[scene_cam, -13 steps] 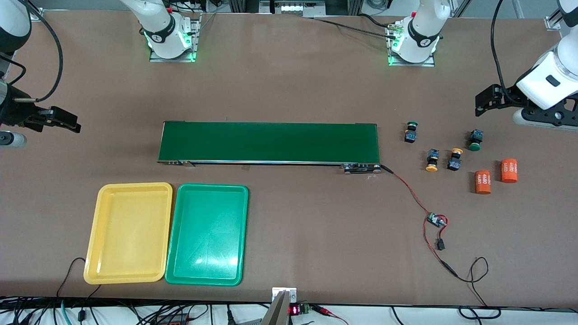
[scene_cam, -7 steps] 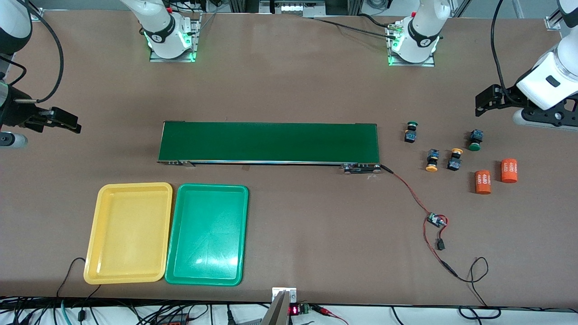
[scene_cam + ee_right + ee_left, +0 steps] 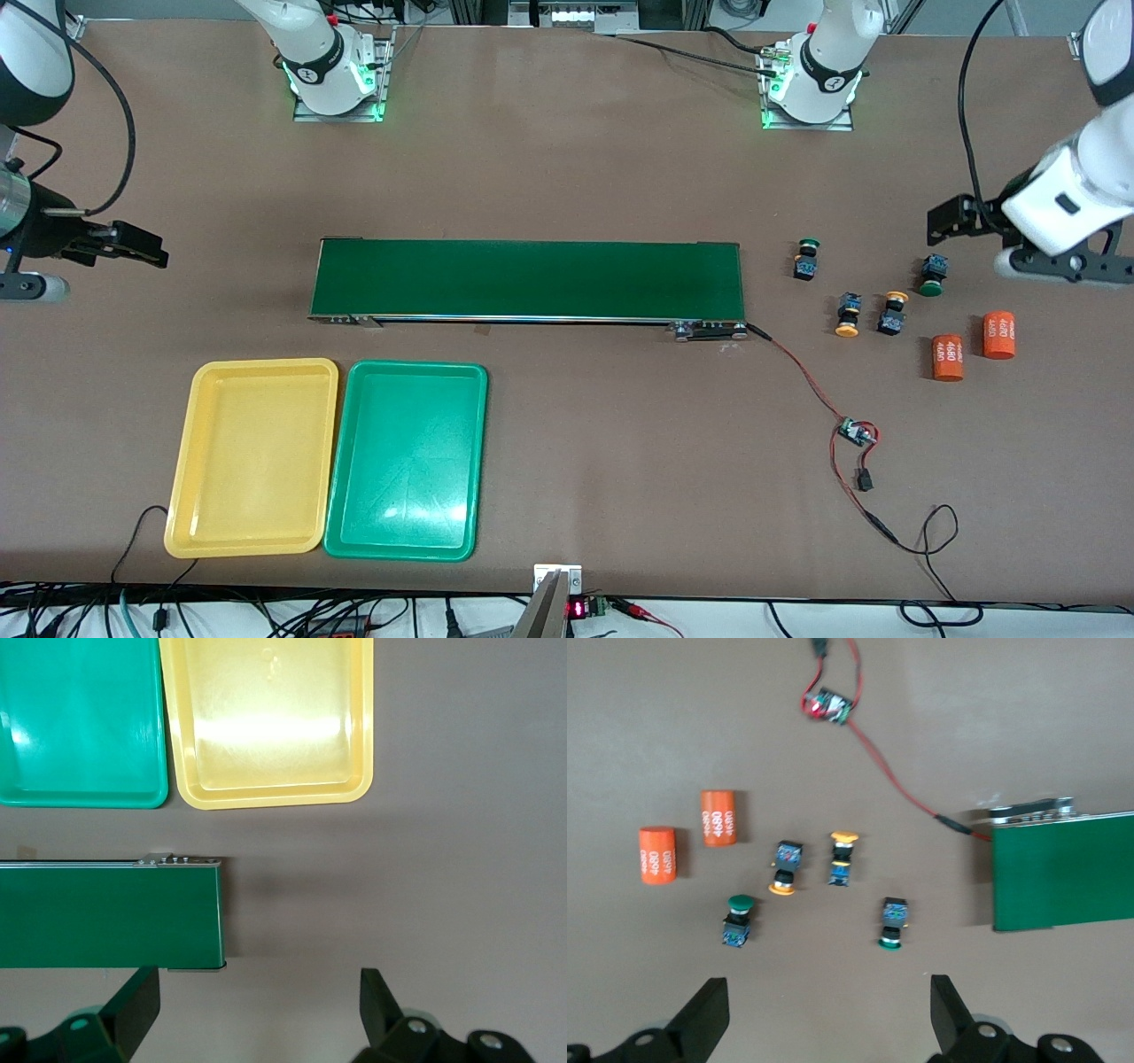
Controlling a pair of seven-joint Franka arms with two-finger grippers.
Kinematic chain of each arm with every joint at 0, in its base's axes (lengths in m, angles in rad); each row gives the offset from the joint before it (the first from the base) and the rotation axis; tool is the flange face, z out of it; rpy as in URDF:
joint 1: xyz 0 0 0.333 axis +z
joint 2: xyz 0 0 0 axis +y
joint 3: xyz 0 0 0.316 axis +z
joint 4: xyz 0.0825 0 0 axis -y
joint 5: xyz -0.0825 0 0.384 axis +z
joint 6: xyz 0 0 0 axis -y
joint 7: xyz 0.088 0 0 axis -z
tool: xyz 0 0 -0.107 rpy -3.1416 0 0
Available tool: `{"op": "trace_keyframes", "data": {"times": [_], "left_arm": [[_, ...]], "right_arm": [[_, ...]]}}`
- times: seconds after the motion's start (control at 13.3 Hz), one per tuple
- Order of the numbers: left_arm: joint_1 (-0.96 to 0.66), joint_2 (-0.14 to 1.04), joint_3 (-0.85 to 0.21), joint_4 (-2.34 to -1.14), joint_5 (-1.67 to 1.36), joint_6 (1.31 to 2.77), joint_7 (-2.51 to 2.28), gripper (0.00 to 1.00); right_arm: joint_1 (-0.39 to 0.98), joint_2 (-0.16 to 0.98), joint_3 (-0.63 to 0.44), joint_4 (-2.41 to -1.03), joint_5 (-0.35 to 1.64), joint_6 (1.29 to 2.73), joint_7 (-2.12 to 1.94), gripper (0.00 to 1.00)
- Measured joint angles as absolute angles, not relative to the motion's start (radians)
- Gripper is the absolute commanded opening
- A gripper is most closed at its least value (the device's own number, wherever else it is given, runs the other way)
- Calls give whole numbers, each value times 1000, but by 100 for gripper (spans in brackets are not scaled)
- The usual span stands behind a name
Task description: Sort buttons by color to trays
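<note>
Two green-capped buttons (image 3: 806, 258) (image 3: 931, 275) and two yellow-capped buttons (image 3: 849, 315) (image 3: 893, 313) lie on the table off the conveyor's end, toward the left arm's end. My left gripper (image 3: 939, 223) hangs open over bare table close to them; its wrist view shows it (image 3: 828, 1010) empty, with a green-capped button (image 3: 893, 923) and a yellow-capped button (image 3: 784, 868) ahead. The yellow tray (image 3: 252, 456) and green tray (image 3: 407, 461) sit side by side, empty, nearer the camera than the belt. My right gripper (image 3: 146, 250) is open and empty over the table off the belt's other end (image 3: 257, 1001).
A long dark-green conveyor belt (image 3: 527, 279) crosses the middle of the table. Two orange cylinders (image 3: 947, 357) (image 3: 998, 335) lie beside the buttons. A red-and-black wire with a small circuit board (image 3: 857, 432) runs from the belt toward the table's front edge.
The left gripper has shifted slightly toward the buttons. The right gripper has edged downward. Both stay open; no button has moved.
</note>
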State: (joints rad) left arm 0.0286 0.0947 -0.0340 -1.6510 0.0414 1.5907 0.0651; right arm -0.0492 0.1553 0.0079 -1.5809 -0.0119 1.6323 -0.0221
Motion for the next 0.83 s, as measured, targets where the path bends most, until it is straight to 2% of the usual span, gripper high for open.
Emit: {"op": "trace_keyframes", "data": {"times": [0.45, 0.83], "left_arm": [[126, 305, -24, -1655, 155, 1787, 138, 100], [225, 457, -23, -1709, 156, 2083, 277, 100]], "right_arm": [[-47, 184, 8, -1582, -12, 1581, -22, 100], [-46, 186, 9, -1581, -12, 1579, -22, 100]]}}
